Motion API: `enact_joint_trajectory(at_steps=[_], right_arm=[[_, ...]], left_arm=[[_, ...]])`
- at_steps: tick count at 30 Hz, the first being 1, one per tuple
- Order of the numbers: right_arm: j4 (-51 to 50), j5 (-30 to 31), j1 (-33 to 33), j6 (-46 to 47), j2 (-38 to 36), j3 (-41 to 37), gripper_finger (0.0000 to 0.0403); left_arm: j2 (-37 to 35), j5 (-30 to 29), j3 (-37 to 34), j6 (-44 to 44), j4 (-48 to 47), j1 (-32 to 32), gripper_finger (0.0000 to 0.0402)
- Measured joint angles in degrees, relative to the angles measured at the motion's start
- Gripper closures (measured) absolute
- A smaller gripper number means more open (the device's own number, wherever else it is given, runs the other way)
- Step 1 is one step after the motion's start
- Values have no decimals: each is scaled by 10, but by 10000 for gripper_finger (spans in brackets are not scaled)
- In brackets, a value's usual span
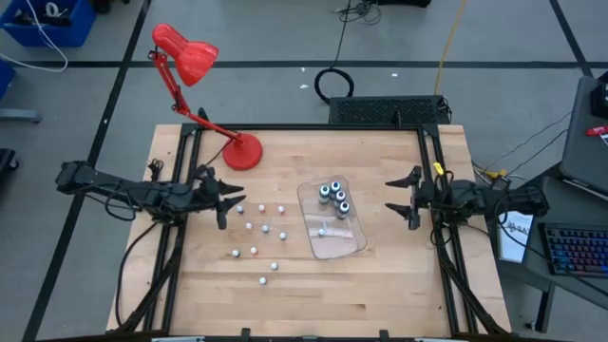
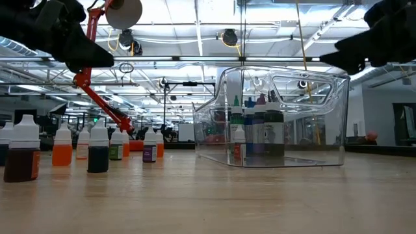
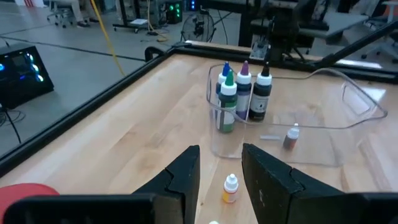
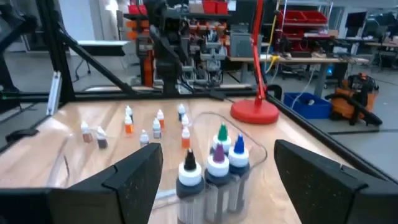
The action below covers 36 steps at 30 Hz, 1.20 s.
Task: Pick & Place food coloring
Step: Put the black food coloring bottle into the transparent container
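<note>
The food coloring is in two groups. Several thumb-sized bottles with blue, green, purple and black tops stand upright in the far end of a clear tray, with one tiny bottle beside them. Several tiny bottles stand scattered on the wood to the tray's left. My left gripper hovers at the table's left over the scattered ones, its fingers a little apart with nothing between them. My right gripper hangs wide open to the tray's right, facing the tall bottles.
A red desk lamp stands at the far left, its base on the table behind the scattered bottles. Black frame rails run along the table's left and right edges. Bare wood lies near the front edge.
</note>
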Motion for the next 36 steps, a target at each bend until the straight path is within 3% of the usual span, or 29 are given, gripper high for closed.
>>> enact_joint_trajectory(at_steps=[13,18,23,36], right_arm=[[0,9,0,-18,-5,-37,108],[-1,9,0,-11,-5,-38,108],[17,9,0,-11,-5,-39,108],[82,10,0,-10,-5,-43,108]], left_arm=[[0,0,0,19,54,0,277],[23,47,25,-4,25,0,277],[140,36,129,-15,-89,19,277],[523,121,417,-48,-317,68,273]])
